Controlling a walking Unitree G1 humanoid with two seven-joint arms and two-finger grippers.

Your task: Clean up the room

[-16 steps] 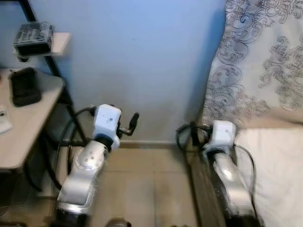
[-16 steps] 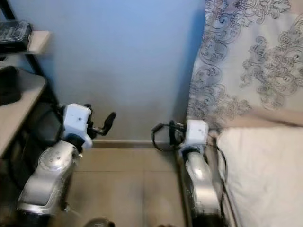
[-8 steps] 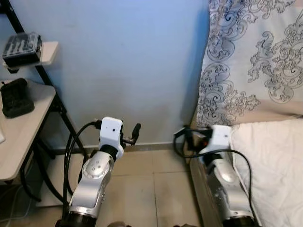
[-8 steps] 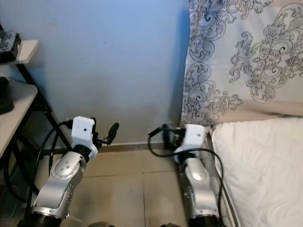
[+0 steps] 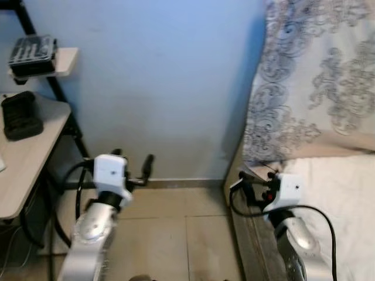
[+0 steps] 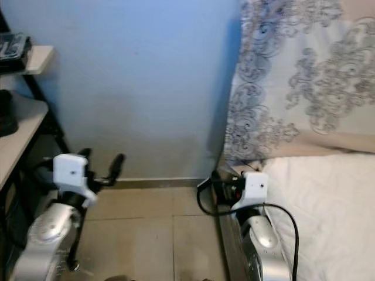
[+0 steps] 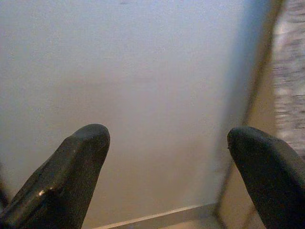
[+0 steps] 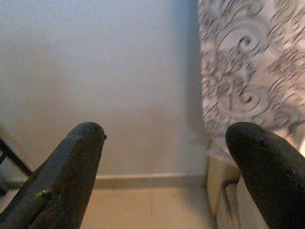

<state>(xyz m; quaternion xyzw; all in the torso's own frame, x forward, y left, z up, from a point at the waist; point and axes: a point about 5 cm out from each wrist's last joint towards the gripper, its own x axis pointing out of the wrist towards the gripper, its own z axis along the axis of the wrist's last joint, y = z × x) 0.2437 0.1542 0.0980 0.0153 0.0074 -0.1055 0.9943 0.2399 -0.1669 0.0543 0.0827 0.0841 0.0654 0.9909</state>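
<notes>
Blue wall (image 5: 170, 88) faces the robot at 12 o'clock, with tiled floor (image 5: 176, 228) below. Judged step: searching, nothing yet chosen to tidy. Left pincer (image 7: 167, 157) and right pincer (image 8: 164, 157) both hang spread and empty. Candidate clutter, a black case (image 5: 21, 115) on the tabletop (image 5: 26, 170) and a clear box (image 5: 32, 52) on the shelf (image 5: 64, 58), lies at 10 o'clock, well apart from the left pincer. Patterned bedding (image 5: 316, 88) at 2 o'clock. Next move probably calls for turning toward the tabletop.
</notes>
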